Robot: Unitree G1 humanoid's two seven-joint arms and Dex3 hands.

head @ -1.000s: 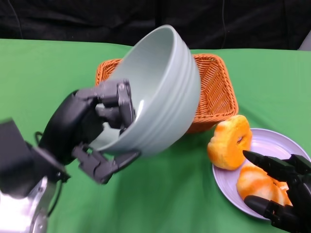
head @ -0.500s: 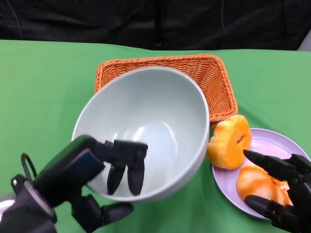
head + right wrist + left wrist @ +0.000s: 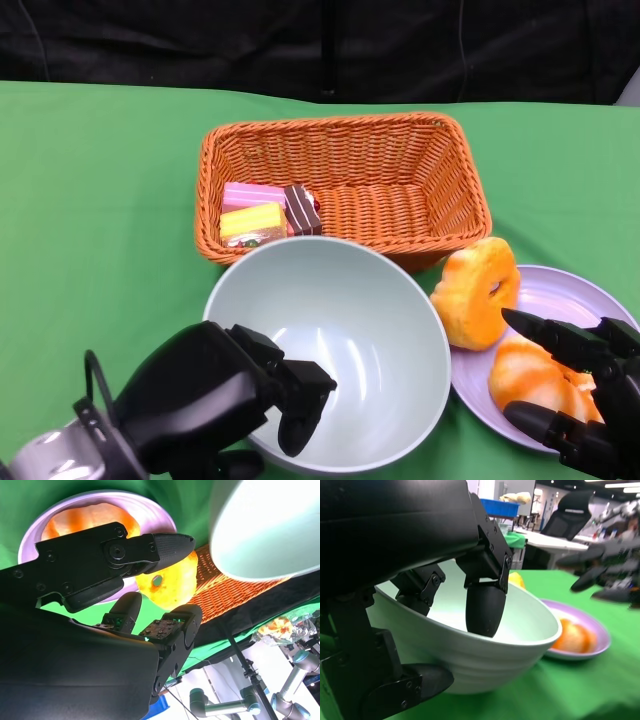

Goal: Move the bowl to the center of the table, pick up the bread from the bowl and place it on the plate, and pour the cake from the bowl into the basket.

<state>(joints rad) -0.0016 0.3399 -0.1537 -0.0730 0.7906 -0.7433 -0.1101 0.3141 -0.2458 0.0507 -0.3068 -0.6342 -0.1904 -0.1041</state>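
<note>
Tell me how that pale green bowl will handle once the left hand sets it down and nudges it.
The bowl looks rigid and glossy, so it would probably slide on the green cloth rather than flex. The left hand grips its rim with fingers inside; that smooth wall may be slippery. Empty and wide-mouthed, it seems unlikely to tip.

So the count: one pale green bowl (image 3: 345,330) near the middle, one orange wicker basket (image 3: 440,165) behind it, and one purple plate (image 3: 560,290) on the right. Two pieces of bread, the ring-shaped one (image 3: 473,292) and another (image 3: 530,375) on the plate. Cake pieces (image 3: 265,212) in the basket look like three, hard to be sure.
</note>
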